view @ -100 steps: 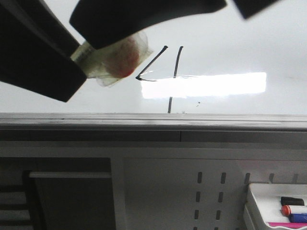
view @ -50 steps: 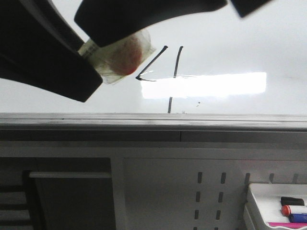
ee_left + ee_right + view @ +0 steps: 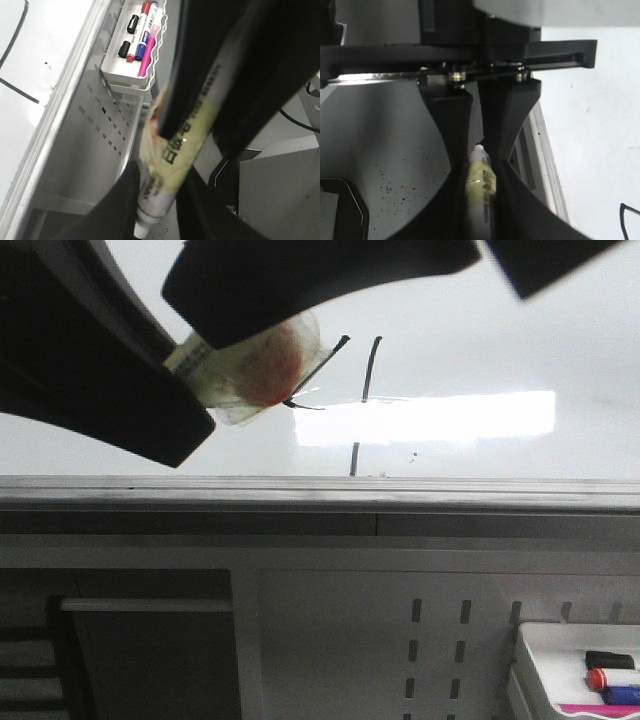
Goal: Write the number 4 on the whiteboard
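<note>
The number 4 (image 3: 368,370) is drawn in thin black strokes on the whiteboard (image 3: 480,330); glare washes out part of its bar. Both grippers hold one marker (image 3: 262,365), wrapped in yellowish tape with a red end, close over the 4's diagonal. In the left wrist view my left gripper (image 3: 160,200) is shut on the marker (image 3: 172,170) near its white end, with the right gripper's black fingers (image 3: 240,75) clamped higher on it. In the right wrist view my right gripper (image 3: 481,190) is shut on the marker (image 3: 481,182), and the left gripper (image 3: 476,125) sits at its tip.
A grey metal rail (image 3: 320,495) runs along the board's near edge. Below it is a grey perforated panel (image 3: 440,640). A white tray (image 3: 530,660) at the lower right holds several spare markers and also shows in the left wrist view (image 3: 112,75).
The marker and the black fingers around it have shifted slightly right across the board. The marker's taped end now covers the middle of the 4's diagonal.
</note>
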